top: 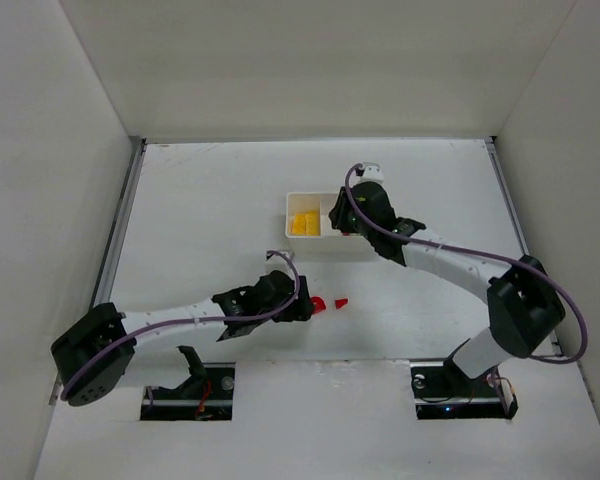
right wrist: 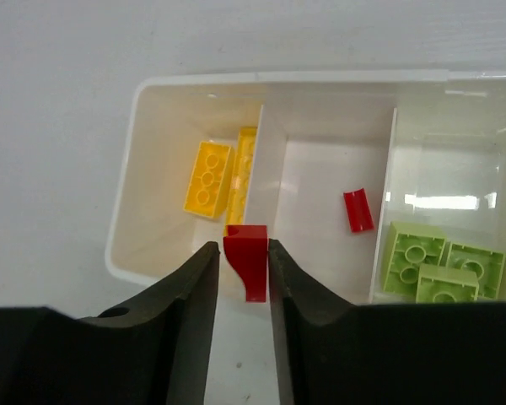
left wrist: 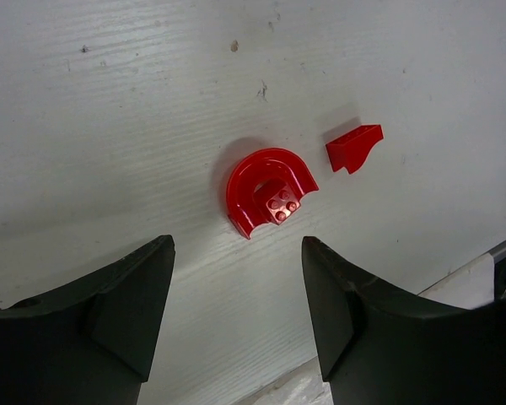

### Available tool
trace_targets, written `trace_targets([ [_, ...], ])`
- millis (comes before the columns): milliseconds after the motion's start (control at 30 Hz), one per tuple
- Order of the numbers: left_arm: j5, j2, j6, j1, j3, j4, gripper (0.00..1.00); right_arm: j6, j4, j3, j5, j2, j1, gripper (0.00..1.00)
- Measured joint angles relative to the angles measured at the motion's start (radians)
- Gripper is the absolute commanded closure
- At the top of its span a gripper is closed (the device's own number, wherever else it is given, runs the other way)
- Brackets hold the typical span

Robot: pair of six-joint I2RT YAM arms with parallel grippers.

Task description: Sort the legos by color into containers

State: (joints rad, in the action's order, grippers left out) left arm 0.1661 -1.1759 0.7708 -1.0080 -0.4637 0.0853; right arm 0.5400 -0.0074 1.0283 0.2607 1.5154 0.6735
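Right gripper (right wrist: 243,250) clamped on a red wedge (right wrist: 247,268), in line with the divider (right wrist: 266,169) between the left and middle compartments of the white tray (right wrist: 152,91); yellow bricks (right wrist: 207,178) left, one red piece (right wrist: 358,210) middle, green bricks (right wrist: 430,263) right. Left gripper (left wrist: 236,253) jaws apart, empty, over the table (left wrist: 110,118); red half-disc (left wrist: 266,173) just ahead; second red wedge (left wrist: 354,147) near it, not touching.

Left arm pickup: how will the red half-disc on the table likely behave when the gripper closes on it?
The red half-disc looks like rigid moulded plastic, so it should not flex. Its glossy curved rim may slip from the open left gripper. Lying flat, it probably slides rather than rolls if nudged.
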Motion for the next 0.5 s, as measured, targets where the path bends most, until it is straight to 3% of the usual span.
trace_targets([
  [200,0.008,-0.024,-0.008,-0.027,-0.001,0.008,0.38,-0.023,-0.006,0.043,0.011,0.097,-0.019,0.43],
  [367,0.034,-0.071,-0.019,-0.059,-0.013,0.006,0.37,-0.031,-0.013,0.04,0.023,0.066,-0.019,0.41],
  [500,0.076,-0.114,-0.036,-0.092,-0.042,0.0,0.34,-0.029,0.002,-0.035,0.034,-0.079,-0.015,0.41],
])
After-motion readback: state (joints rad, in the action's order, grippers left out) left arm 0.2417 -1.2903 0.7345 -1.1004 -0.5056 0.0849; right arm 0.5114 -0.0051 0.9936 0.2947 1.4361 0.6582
